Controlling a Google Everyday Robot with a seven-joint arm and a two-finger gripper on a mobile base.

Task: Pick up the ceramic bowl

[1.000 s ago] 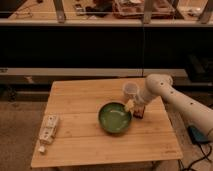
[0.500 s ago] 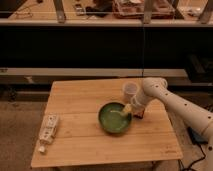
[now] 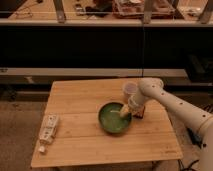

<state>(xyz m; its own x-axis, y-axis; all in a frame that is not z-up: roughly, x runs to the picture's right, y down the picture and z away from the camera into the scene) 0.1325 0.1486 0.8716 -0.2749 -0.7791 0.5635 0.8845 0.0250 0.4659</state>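
Note:
The green ceramic bowl (image 3: 113,119) sits on the wooden table (image 3: 80,110), right of its middle. It is round, shallow and glossy with a darker rim. My gripper (image 3: 125,111) comes down from the right on a white arm (image 3: 172,105) and sits at the bowl's right rim, its tip reaching over the bowl's inside. A small white cup (image 3: 129,90) stands just behind the bowl, next to the wrist.
A white packet (image 3: 48,128) lies near the table's left front edge with a small piece (image 3: 42,149) below it. A small dark object (image 3: 139,113) stands right of the bowl, partly behind the gripper. A dark shelf unit fills the background.
The arm has moved down a little and slightly sideways, my gripper staying at the bowl's right rim. The bowl, cup and packet have not moved.

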